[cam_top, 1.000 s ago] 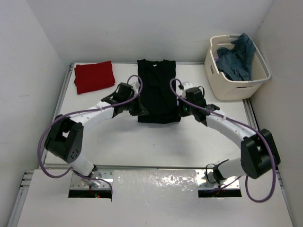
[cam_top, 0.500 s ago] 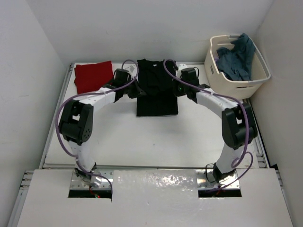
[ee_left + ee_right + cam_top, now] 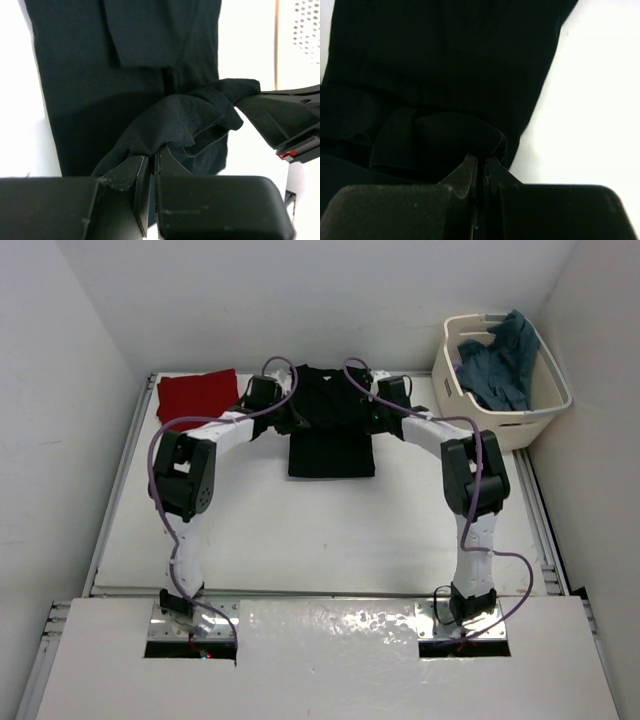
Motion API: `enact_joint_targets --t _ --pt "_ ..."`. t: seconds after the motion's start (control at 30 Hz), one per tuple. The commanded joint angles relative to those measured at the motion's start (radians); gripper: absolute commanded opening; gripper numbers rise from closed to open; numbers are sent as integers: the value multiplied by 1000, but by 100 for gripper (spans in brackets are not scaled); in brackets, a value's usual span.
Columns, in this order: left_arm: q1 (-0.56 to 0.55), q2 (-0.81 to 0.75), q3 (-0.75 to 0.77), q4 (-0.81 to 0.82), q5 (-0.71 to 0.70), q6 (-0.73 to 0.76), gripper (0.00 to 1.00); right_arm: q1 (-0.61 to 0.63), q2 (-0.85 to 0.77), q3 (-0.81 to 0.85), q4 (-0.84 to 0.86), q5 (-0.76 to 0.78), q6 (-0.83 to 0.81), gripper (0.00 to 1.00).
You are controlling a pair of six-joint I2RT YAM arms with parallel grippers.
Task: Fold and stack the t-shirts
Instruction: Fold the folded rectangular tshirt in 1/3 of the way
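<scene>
A black t-shirt [image 3: 331, 435] lies at the back middle of the table, its near part doubled up toward the far edge. My left gripper [image 3: 295, 423] is shut on a bunched corner of the black t-shirt [image 3: 175, 125] at its left side. On the right side my right gripper [image 3: 368, 417] pinches another black fold [image 3: 455, 135], jaws shut. The other gripper's black finger [image 3: 280, 120] shows at the right of the left wrist view. A folded red t-shirt [image 3: 197, 395] lies at the back left. A slate blue-grey t-shirt [image 3: 500, 360] is heaped in the tub.
A cream plastic tub [image 3: 505, 420] stands at the back right corner, close to the right arm. White walls close in the back and both sides of the table [image 3: 320, 530]. Purple cables loop over both arms.
Both arms have stretched away from me toward the back wall, carrying the near hem of the black t-shirt up over its body. The shirt now looks shorter. Both grippers stayed shut.
</scene>
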Motion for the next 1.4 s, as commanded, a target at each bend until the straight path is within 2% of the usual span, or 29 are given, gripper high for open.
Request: enact_joint_targets --t 0.0,0.07,0.1,0.13,0.17,0.2,0.27,0.3,0.4,0.53,0.6,0.73,0.8,0.9,1.0,1.1,1.2,1.37 --pt "21 54 81 40 -22 25 0 -9 71 122 56 4 28 0" --pt "26 101 144 15 -19 31 0 -9 103 177 44 -1 23 12" --pt "29 110 161 -2 -24 30 3 -9 125 194 38 9 17 20" --pt "33 121 182 0 -26 39 16 -9 129 208 33 18 -1 32" --pt "35 124 191 4 -33 42 39 -11 132 237 15 33 -9 47" --pt "40 127 207 -9 -38 45 70 -11 131 252 4 51 -17 52" --pt "41 127 249 -20 -30 70 98 -12 119 287 -31 61 -38 66" --pt "41 124 262 -34 -29 82 100 -12 94 289 -36 62 -46 70" --pt "41 86 270 -60 -35 111 100 -11 44 252 -39 39 -48 99" --pt "37 -40 127 -43 -65 113 100 -11 -94 55 21 -26 9 99" --pt "37 -111 3 -25 -70 105 100 -6 -130 -7 56 -100 35 99" --pt "35 -233 -210 58 -50 44 100 50 -138 -38 87 -243 43 99" --pt "35 -305 -321 76 -90 22 100 75 -112 -36 102 -281 48 99" --pt "37 -378 -414 64 -154 25 100 98 -26 26 105 -290 80 99" --pt "37 -423 -473 46 -180 24 100 103 71 76 188 -304 138 99" --pt "37 -439 -519 66 -161 13 100 104 196 200 199 -309 163 99" --pt "35 -433 -526 58 -165 14 100 101 324 428 147 -304 154 99" --pt "37 -436 -516 66 -151 24 100 84 436 609 144 -114 114 99"
